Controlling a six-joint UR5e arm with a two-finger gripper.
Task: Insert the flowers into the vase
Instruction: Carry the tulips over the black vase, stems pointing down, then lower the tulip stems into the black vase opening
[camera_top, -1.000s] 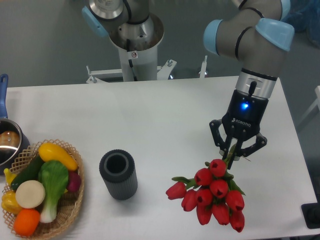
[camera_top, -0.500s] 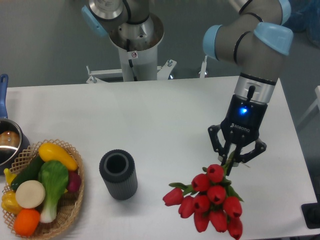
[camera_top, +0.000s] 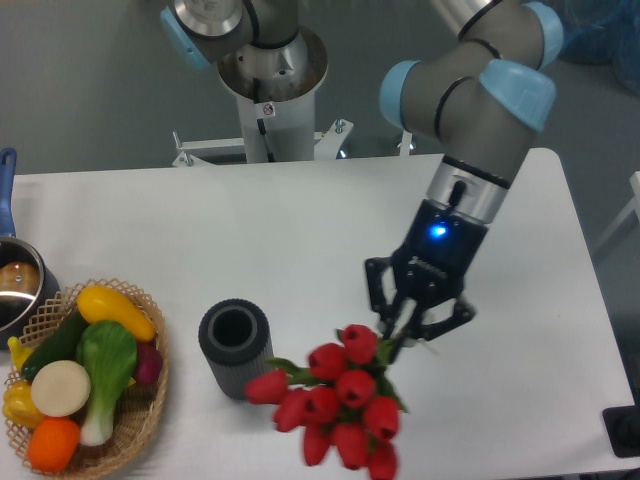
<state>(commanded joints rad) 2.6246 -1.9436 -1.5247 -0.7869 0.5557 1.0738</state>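
Camera view: one fixed look down on the white worktop (camera_top: 300, 230); the arm reaches in from the upper right
End effector (camera_top: 410, 325): clenched on the green stems of the flowers (camera_top: 340, 400); jaws close together around the stalks, tilted so the wrist leans toward the left
Flowers: red buds hang below and to the left of the grip, clear of the worktop as far as can be judged; the leftmost bud overlaps the lower right flank of the vase (camera_top: 236, 350) in the view; whether it touches or not, I cannot tell
Vase: upright, dark and ribbed, mouth open and unoccupied; it stands between the basket (camera_top: 145, 420) and the bunch
Change: over the last second the arm has swung left and the whole bunch has travelled with it, from well apart on the right to right next to the vase in the view; the wrist has also rotated
Meaning for the task: transport looks nearly done, insertion not yet begun; the buds point down and forward while the stems sit up in the grip, so the bunch likely needs turning and lifting before the stem ends can enter the mouth
Risk: a low pass could knock the vase over
Bystanders: basket of toy vegetables (camera_top: 85, 360) at lower left; pot (camera_top: 18, 285) at the left edge; neither involved
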